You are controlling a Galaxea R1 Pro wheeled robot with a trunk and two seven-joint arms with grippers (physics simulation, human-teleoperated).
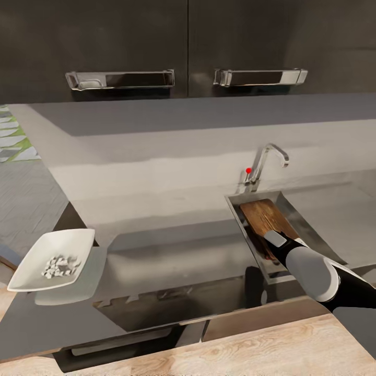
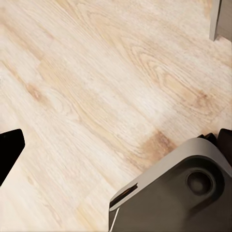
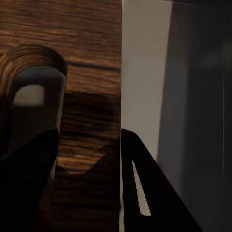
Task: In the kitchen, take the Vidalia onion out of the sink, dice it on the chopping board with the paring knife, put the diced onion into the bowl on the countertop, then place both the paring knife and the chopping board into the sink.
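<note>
The chopping board (image 1: 263,216) lies tilted inside the sink (image 1: 308,224), below the chrome tap (image 1: 267,156). My right gripper (image 3: 89,135) is shut on the chopping board (image 3: 92,72) at its handle end, one finger through the oblong slot and the other against the outer edge. At the left end of the countertop (image 1: 172,245) the white bowl (image 1: 31,261) holds the diced onion (image 1: 60,265). The paring knife is hidden. My left gripper (image 2: 118,140) hangs open over the wooden floor.
Dark wall cabinets with two chrome handles (image 1: 120,79) hang above the counter. A pale backsplash runs behind the tap. Light wooden floor (image 2: 96,87) lies in front of the cabinets, and my own grey base (image 2: 183,188) is beside the left gripper.
</note>
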